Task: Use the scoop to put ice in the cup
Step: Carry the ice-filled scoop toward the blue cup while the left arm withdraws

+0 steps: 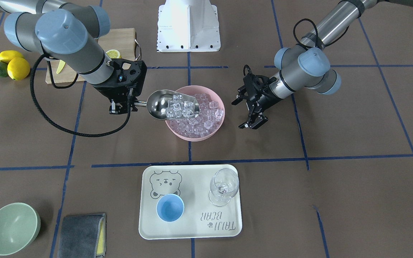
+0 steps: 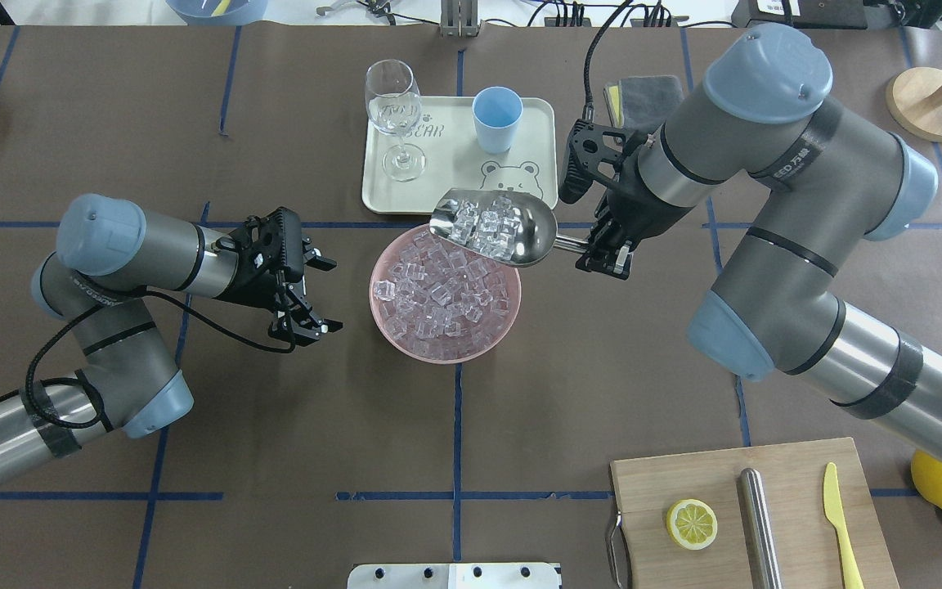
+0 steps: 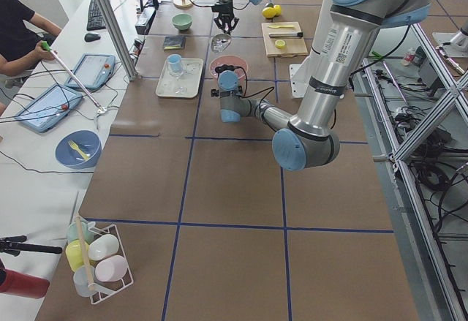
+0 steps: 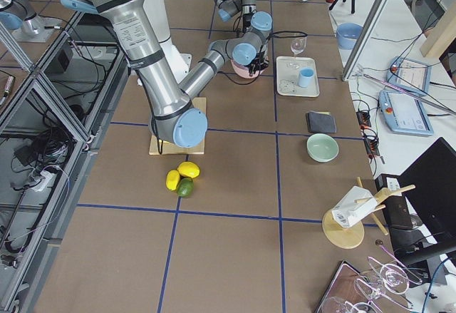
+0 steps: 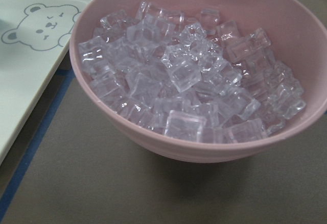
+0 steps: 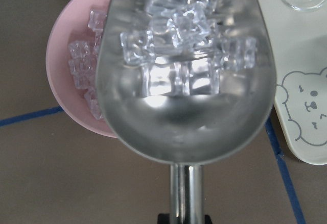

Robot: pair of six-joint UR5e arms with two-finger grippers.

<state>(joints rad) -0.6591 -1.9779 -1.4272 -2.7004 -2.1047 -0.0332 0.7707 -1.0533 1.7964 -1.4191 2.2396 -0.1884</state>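
Observation:
My right gripper (image 2: 596,245) is shut on the short handle of the steel scoop (image 2: 512,229), also seen in the front view (image 1: 158,104). The scoop is held level above the far rim of the pink bowl (image 2: 438,353) and carries several clear ice cubes (image 2: 483,222), which fill the right wrist view (image 6: 179,55). More ice (image 5: 184,76) is heaped in the bowl. The light-blue cup (image 2: 496,119) stands upright and empty on the cream tray (image 2: 455,184), beyond the scoop. My left gripper (image 2: 332,294) is open and empty, left of the bowl.
A clear wine glass (image 2: 396,114) stands on the tray beside the cup. A wooden board (image 2: 684,483) holds a lemon half, a steel tube and a yellow knife. A green bowl (image 1: 11,229), a grey cloth (image 1: 81,234) and lemons (image 1: 18,68) lie further off.

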